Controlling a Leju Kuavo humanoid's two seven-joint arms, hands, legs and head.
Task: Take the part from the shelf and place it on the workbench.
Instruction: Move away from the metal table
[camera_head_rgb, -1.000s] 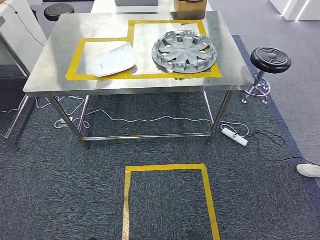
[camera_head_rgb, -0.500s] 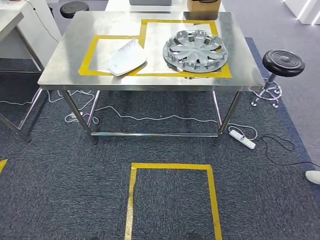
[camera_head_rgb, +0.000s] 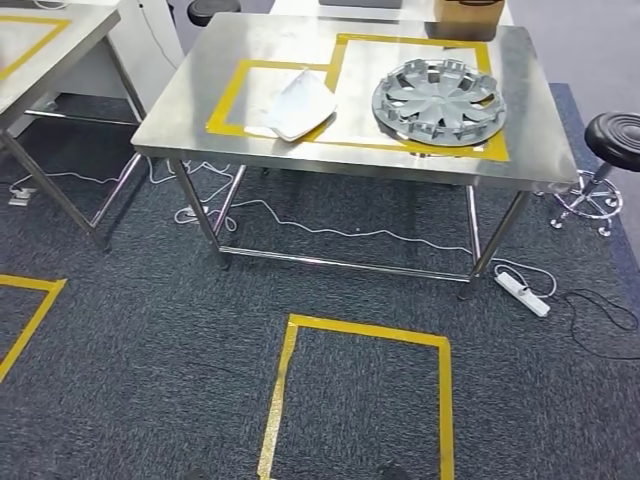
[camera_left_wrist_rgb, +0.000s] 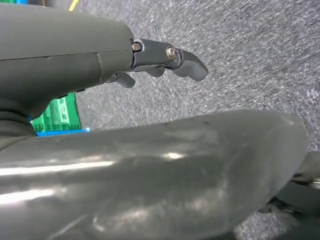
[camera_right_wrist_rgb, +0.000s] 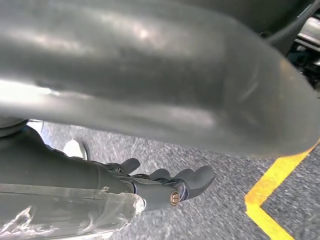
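Head view, workbench: the steel workbench (camera_head_rgb: 189, 110) stands ahead on grey carpet, its top marked with yellow tape outlines.
Head view, parts on bench: a silver wheel cover (camera_head_rgb: 438, 101) lies inside the right-hand outline; a white panel (camera_head_rgb: 302, 103) lies partly across the edge of the left-hand outline, well apart from the wheel cover.
Head view, surroundings: a cardboard box (camera_head_rgb: 468, 17) sits at the far edge of the bench; a black stool (camera_head_rgb: 617, 137) stands to the right; a power strip (camera_head_rgb: 522, 292) and cables lie on the floor under the bench; a yellow floor square (camera_head_rgb: 362, 335) is taped just in front of the robot; a second table (camera_head_rgb: 45, 50) enters at the left.
Head view, change: across the last second the whole scene slides rightward and the second table comes into frame. This is judged to be the robot turning to its left, not a move of the things.
Left wrist view, hand: the left hand (camera_left_wrist_rgb: 162, 60) hangs over carpet, fingers loosely extended and holding nothing; a green crate (camera_left_wrist_rgb: 56, 115) shows beyond it.
Right wrist view, hand: the right hand (camera_right_wrist_rgb: 170, 185) hangs above carpet near a strip of yellow tape (camera_right_wrist_rgb: 279, 180), fingers slack and empty.
Task thing: no shelf is visible, so which part is to be fetched cannot be told.
Meaning: the turn away from the bench suggests the robot is heading for the shelf; the pick is not yet begun.
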